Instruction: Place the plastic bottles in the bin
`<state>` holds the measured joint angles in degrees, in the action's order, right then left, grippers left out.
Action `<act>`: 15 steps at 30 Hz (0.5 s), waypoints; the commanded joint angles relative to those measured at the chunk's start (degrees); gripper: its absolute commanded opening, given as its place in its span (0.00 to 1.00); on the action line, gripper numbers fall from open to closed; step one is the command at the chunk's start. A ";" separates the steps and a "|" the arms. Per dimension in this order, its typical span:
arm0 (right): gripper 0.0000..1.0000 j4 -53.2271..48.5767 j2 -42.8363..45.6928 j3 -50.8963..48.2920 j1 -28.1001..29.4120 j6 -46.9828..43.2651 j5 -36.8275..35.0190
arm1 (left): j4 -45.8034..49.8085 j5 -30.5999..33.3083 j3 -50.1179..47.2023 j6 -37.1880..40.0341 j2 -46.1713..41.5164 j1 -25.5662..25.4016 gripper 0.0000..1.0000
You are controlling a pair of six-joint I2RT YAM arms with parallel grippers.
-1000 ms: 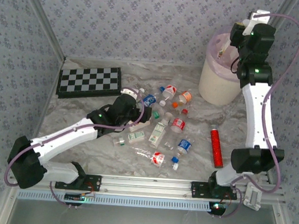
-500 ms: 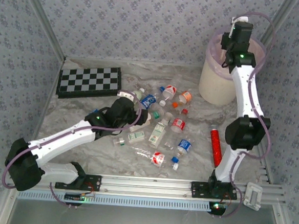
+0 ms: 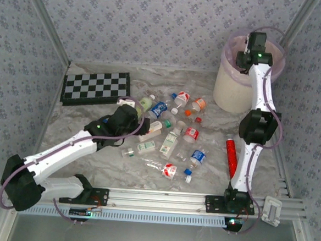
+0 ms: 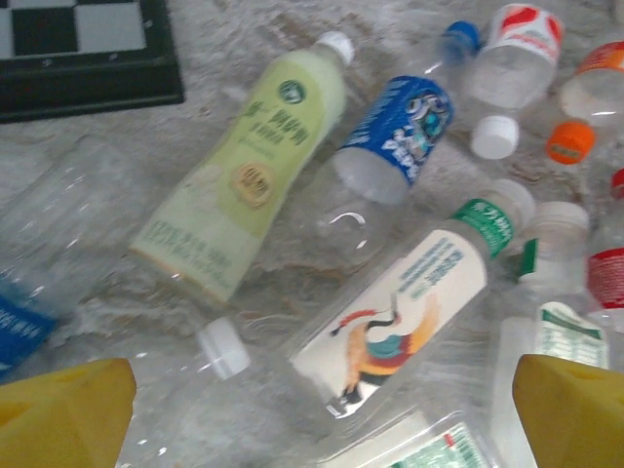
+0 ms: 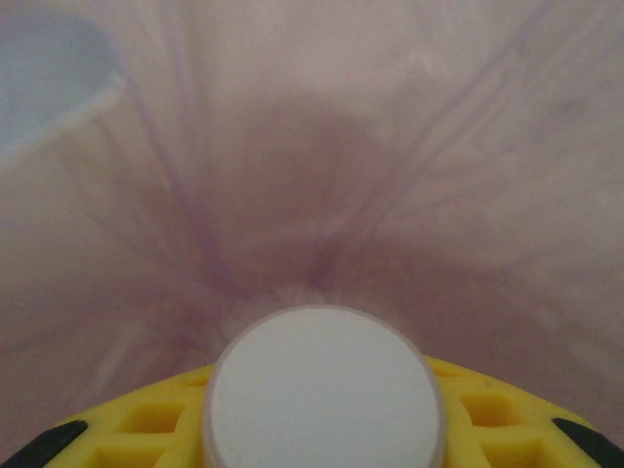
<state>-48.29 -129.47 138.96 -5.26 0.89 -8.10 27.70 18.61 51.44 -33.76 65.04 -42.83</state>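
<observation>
Seen from above, the right arm has come down over the bin [image 3: 227,92] during the last second, and the right claw [image 3: 258,39] now hangs over its mouth at the far right of the surface [image 3: 215,123]. The plastic bottles [image 3: 191,133] still lie scattered mid-surface between a chessboard [image 3: 95,87] and a red cylinder [image 3: 231,156]. The left claw [image 3: 141,115] has drawn slightly back toward the board and sits above the near-left edge of the pile. From the left wrist, its yellow fingers [image 4: 58,414] stand wide apart and hold nothing; between them lies a picture-label bottle [image 4: 390,327], with a pale green bottle [image 4: 244,180] and a blue-label bottle [image 4: 395,132] just beyond. From the right wrist, the claw is closed on a white-ended bottle [image 5: 325,390], seen end-on, with the pink liner [image 5: 312,146] directly below. That bottle appears ready to drop, while the left arm seems to be lining up the next pick; most of the pile remains.
</observation>
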 commanded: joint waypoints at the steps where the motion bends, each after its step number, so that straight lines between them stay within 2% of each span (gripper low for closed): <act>1: 0.44 -2.27 0.31 0.30 -0.94 1.73 0.78 | 5.25 -0.88 -1.75 -0.94 -2.66 1.97 0.98; 4: 0.64 -1.83 1.42 -0.36 -1.73 2.38 0.98 | 5.26 -1.62 -3.61 -0.83 -4.23 3.48 0.98; 9: 0.86 -1.88 4.51 -0.12 -2.03 1.75 0.38 | 7.32 -1.64 -4.76 0.01 -5.74 5.68 0.98; 13: 0.99 -2.95 7.87 1.04 -2.21 1.40 -0.97 | 9.62 -1.27 -5.20 -1.43 -6.93 8.10 0.97; 15: 1.00 -2.45 10.38 0.81 -2.04 1.66 -1.51 | 10.87 -0.42 -5.54 -4.20 -7.19 10.14 0.95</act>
<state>-49.78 -125.51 138.56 -7.05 2.35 -8.23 35.16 17.26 46.22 -34.79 59.00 -34.59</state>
